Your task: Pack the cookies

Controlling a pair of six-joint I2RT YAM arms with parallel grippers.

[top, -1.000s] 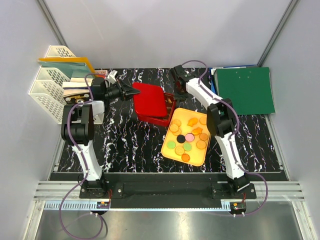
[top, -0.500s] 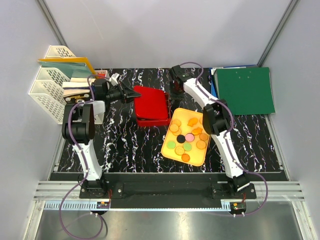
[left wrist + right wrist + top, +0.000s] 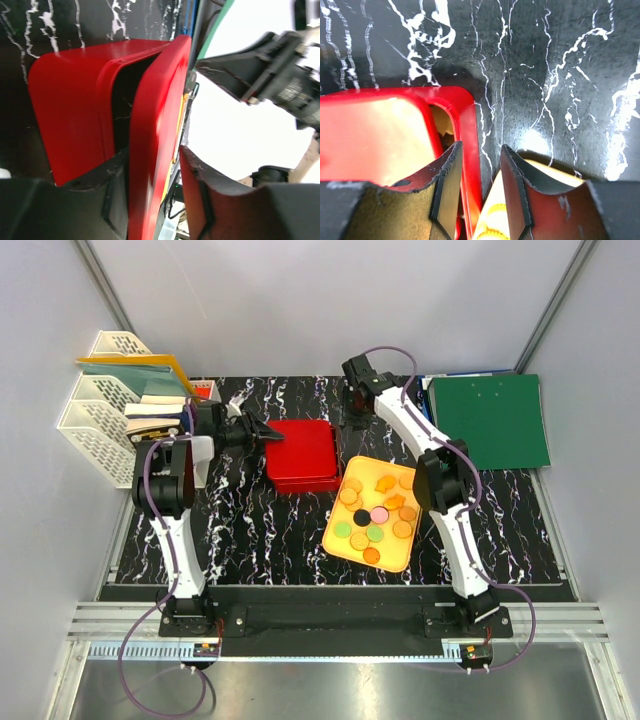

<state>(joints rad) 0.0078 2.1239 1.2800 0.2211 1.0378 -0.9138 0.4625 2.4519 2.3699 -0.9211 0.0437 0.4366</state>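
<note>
Black marbled table [image 3: 250, 530] beneath white walls, with red box [image 3: 300, 455] mid-table and lid [image 3: 155, 125] resting on it, slightly ajar at the left. Left gripper [image 3: 152, 152] parted about the lid's left edge; pinching or loose, impossible to tell. Right gripper [image 3: 481, 147] above and just beyond the far-right rim, slack, with a visible gap. Probably lid closing: held higher a moment ago, the lid has now come down onto the box. Cookies [image 3: 375, 515] on yellow tray [image 3: 392, 562] just near-right of the box: about nine orange, two green, one pink, one black. One box, one tray.
</note>
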